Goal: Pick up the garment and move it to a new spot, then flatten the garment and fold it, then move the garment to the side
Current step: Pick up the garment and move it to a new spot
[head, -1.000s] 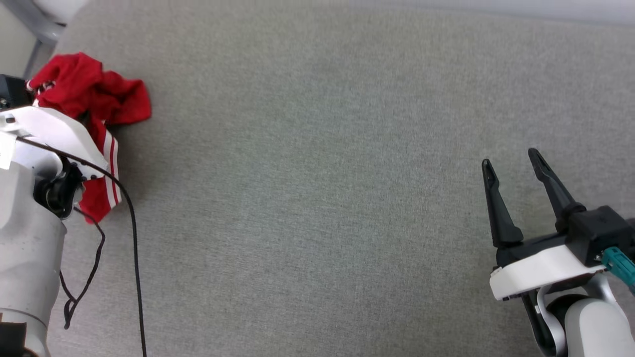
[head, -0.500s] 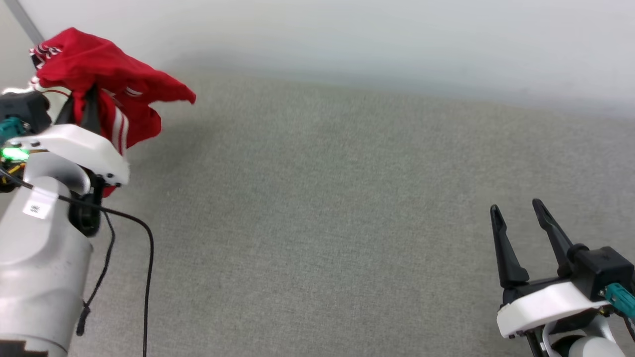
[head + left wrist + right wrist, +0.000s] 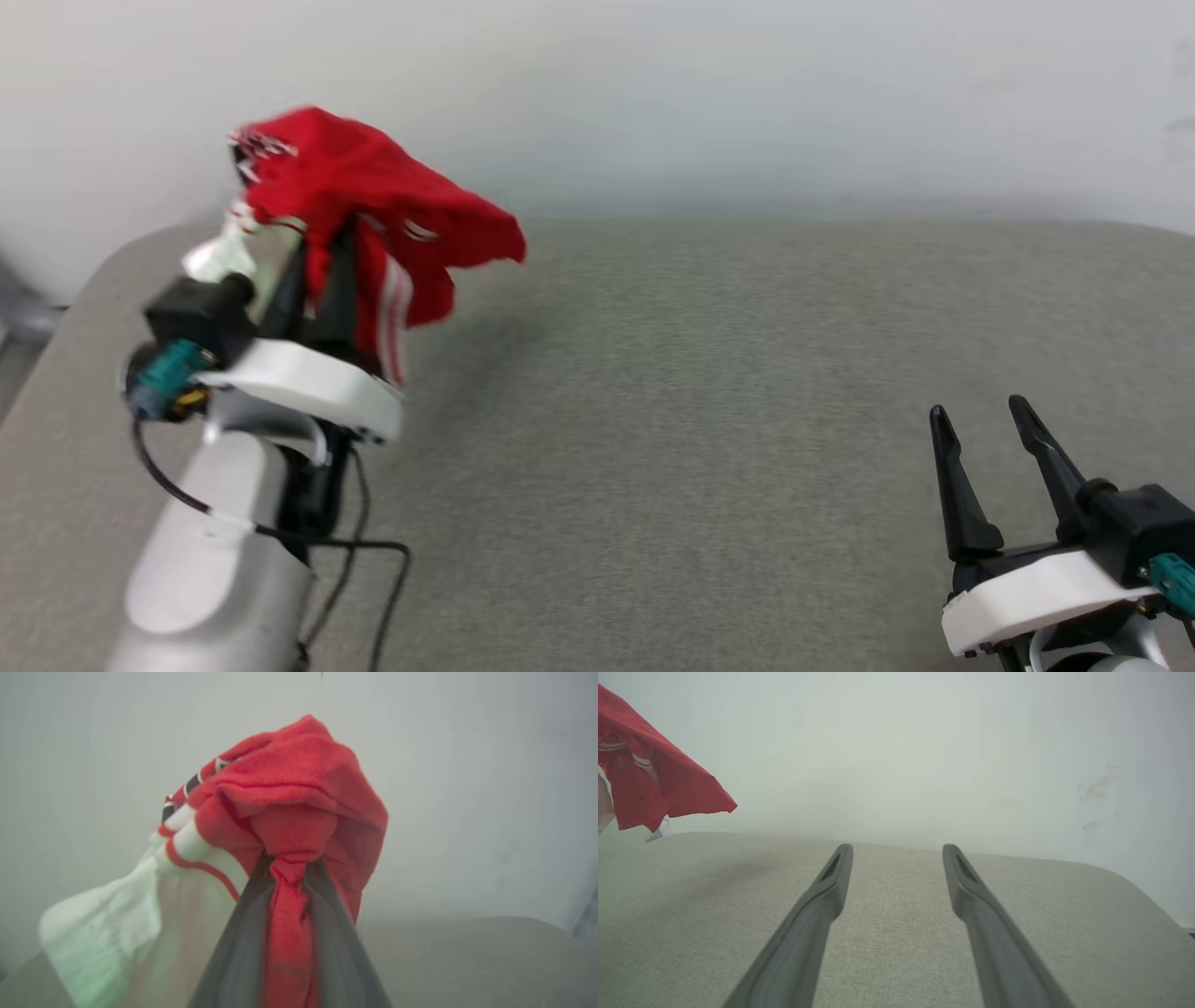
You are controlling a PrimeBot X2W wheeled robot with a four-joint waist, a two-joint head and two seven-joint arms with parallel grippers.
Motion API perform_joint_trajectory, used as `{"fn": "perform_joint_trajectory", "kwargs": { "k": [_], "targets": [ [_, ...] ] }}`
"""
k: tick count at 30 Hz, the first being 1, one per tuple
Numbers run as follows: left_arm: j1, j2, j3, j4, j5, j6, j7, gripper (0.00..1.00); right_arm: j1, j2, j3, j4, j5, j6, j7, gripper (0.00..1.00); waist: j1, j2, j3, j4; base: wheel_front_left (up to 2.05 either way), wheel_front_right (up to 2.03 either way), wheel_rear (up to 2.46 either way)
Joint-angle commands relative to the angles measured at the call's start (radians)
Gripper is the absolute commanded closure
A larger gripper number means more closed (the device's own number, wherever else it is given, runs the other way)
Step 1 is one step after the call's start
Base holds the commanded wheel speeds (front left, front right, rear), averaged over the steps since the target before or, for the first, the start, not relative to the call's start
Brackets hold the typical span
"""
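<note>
In the head view, the left pincer (image 3: 322, 275) is clamped on a bunch of the red shirt (image 3: 373, 201). The shirt drapes over its fingers, lifted clear of the grey table (image 3: 747, 420). The right pincer (image 3: 976, 415) stands apart and empty, well off to the side.

In the left wrist view, a twisted rope of red cloth runs between the fingers, with a white sleeve drooping beside them. The hold looks firm but narrow.

In the right wrist view, a shirt corner hangs far beyond the spread fingers.

The carry would go best toward the bare middle, with the shirt lowered until it rests before release.
</note>
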Motion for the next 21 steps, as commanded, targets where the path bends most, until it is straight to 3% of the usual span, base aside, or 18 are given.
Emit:
{"fn": "perform_joint_trajectory", "kwargs": {
  "k": [1,12,21],
  "targets": [
    [0.025,-0.012,-0.01,-0.021,0.003,-0.001,-0.005,1.0,0.007,0.001,0.001,-0.006,0.009,0.0,0.002,0.0,0.0002,-0.0001,-0.004,-0.045,0.0,0.0,0.0],
    [0.105,-0.129,-0.17,-0.133,0.02,-0.053,0.002,1.0,-0.013,0.001,-0.014,-0.03,0.008,0.0,-0.008,0.0,0.0002,-0.0001,0.095,-0.158,0.0,0.0,0.0],
    [0.161,-0.169,-0.322,-0.093,0.046,-0.095,0.016,1.0,-0.05,0.001,-0.019,-0.036,0.012,0.0,-0.022,0.0,0.0002,-0.0001,0.203,-0.172,0.0,0.0,0.0]
  ]
}}
